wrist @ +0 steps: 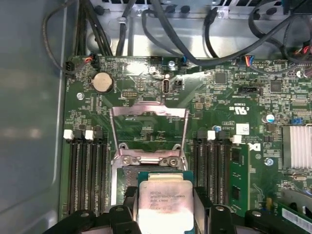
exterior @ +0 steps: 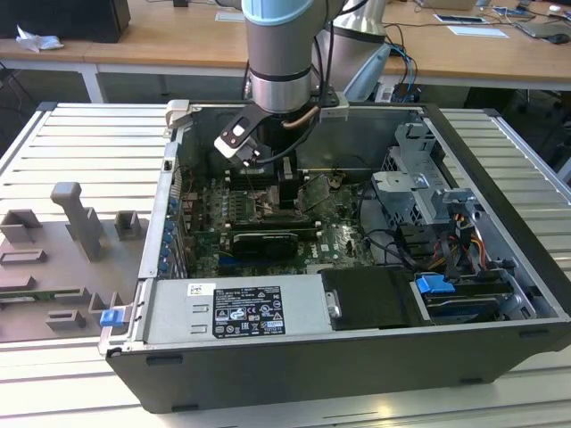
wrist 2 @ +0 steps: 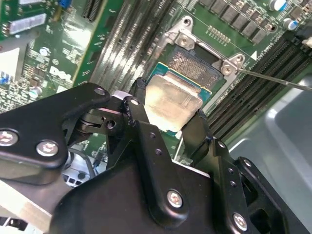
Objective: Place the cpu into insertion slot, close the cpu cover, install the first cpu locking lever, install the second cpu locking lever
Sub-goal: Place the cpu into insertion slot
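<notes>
The cpu [wrist 2: 171, 100] sits clamped between the jaws.

End effector [wrist 2: 168, 108] w/ cpu [wrist 2: 173, 100] gripped over socket [wrist 2: 195, 63], socket top open. Cpu cover [wrist: 148, 113] flipped back, off socket. Mem slots [wrist: 87, 175] flank both sides. Cables [wrist: 161, 24] bunched beyond cover by case wall [wrist: 29, 122].

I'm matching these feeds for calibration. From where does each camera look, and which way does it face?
Exterior view: off the arm, above the open computer case, looking down into it; the arm reaches in.
First wrist view: on the wrist, facing down past the gripper at the motherboard and the open cpu cover.
Second wrist view: on the wrist, tilted across the socket; the gripper's black body in front.
Both wrist views share the cpu, clamped in the gripper.
</notes>
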Controlling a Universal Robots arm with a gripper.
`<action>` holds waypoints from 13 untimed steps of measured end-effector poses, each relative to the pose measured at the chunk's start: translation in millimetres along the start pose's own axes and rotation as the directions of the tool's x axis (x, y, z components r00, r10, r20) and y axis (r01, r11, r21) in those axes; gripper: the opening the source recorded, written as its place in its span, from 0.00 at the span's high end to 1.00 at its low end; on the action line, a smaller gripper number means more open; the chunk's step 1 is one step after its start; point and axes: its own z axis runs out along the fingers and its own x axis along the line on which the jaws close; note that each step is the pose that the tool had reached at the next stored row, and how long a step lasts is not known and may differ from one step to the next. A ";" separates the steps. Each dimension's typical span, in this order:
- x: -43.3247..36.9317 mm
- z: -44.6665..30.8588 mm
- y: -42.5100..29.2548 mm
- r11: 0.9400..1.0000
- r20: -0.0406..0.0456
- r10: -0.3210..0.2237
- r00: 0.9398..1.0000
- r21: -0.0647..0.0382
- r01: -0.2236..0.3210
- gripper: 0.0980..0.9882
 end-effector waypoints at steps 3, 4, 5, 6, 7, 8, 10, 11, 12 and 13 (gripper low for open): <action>5.1 5.4 -1.0 1.000 0.001 0.000 1.000 0.000 0.000 0.50; 6.0 7.4 -1.5 1.000 0.001 0.000 1.000 0.000 0.000 0.50; 6.7 9.0 -2.1 1.000 0.001 0.000 1.000 0.000 0.000 0.50; 7.9 10.4 -3.6 1.000 0.003 0.000 1.000 0.000 0.000 0.50; 8.8 13.1 -4.9 1.000 0.005 0.002 1.000 0.000 -0.002 0.50; 9.0 13.9 -5.1 1.000 0.005 0.004 1.000 0.000 -0.004 0.50; 9.2 16.1 -6.2 1.000 0.006 0.009 1.000 0.000 -0.009 0.50; 9.3 17.4 -7.0 1.000 0.006 0.009 1.000 0.000 -0.009 0.50; 9.5 18.6 -7.5 1.000 0.006 0.009 1.000 0.000 -0.009 0.50; 9.6 19.2 -7.6 1.000 0.006 0.009 1.000 0.000 -0.009 0.50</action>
